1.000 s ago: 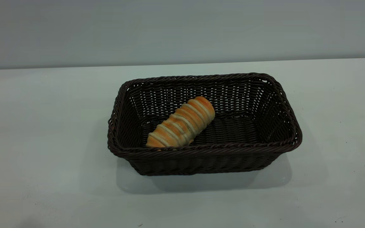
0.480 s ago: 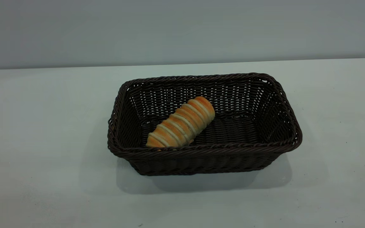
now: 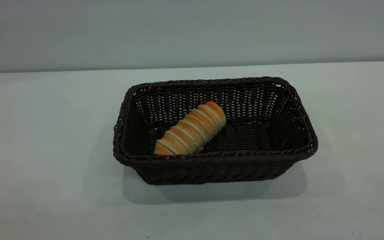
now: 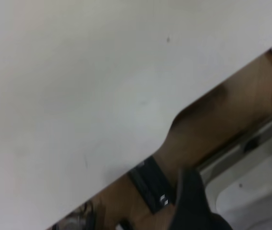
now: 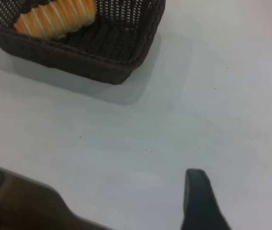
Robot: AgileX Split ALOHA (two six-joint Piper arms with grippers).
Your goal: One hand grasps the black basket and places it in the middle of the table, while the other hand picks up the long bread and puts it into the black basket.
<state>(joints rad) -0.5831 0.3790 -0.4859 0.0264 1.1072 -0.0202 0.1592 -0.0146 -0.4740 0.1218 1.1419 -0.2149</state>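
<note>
The black basket stands in the middle of the table. The long bread lies inside it, slanted, in its left half. The right wrist view shows a corner of the basket with the bread in it. Neither gripper shows in the exterior view. My right gripper hangs over bare table well apart from the basket, with one dark finger showing and nothing beside it. My left gripper is at the table's edge, one dark finger showing, and it holds nothing.
The table's front edge has a curved notch, with a wooden surface and white rig parts below it. A dark strip lies at the table's edge in the left wrist view. A grey wall rises behind the table.
</note>
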